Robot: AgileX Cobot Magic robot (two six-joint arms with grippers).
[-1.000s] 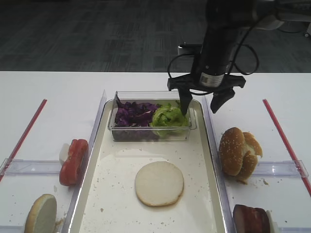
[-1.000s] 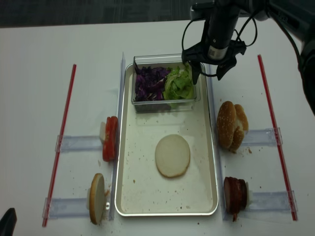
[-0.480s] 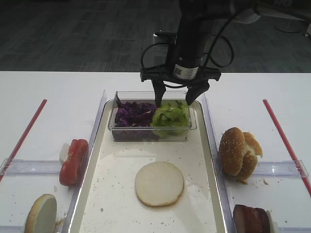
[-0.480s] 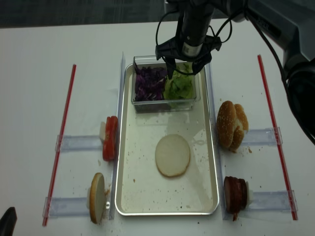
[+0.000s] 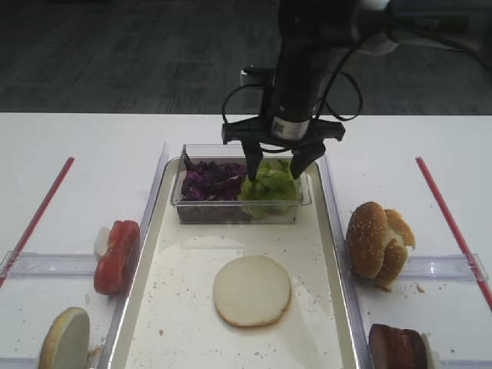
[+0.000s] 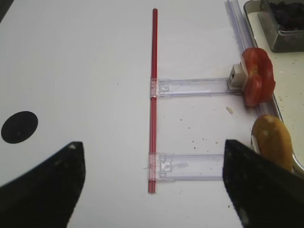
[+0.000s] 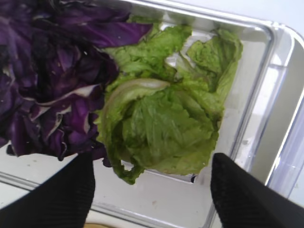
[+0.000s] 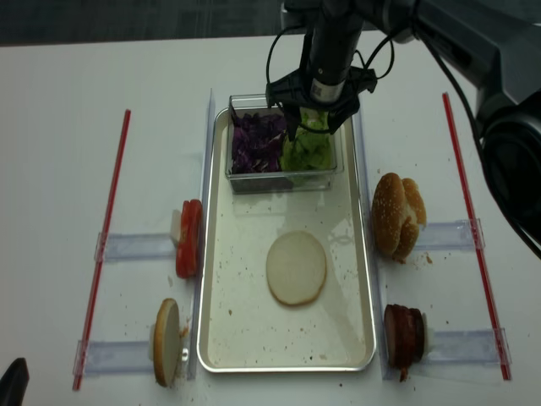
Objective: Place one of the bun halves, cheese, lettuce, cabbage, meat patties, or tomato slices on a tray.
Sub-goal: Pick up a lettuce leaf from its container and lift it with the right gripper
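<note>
One bun half (image 5: 252, 290) lies on the tray (image 5: 323, 307), with cabbage (image 5: 212, 181) in the tub (image 5: 231, 211) beyond. The right gripper (image 5: 272, 166) points down, jaws apart astride the lettuce (image 5: 269, 187).

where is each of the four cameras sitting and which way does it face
Exterior high: front, angled down at tray; right gripper shows.
Realsense: overhead, same tray; right gripper and arm show.
Right wrist: looks down on lettuce and cabbage; fingertips show.
Left wrist: over table left of tray; fingertips frame a red rod.
Exterior views share everything.

The right arm is reaching straight down, its claw (image 5: 273, 163) spread wide; the left claw (image 6: 152, 190) is hanging open too.
</note>
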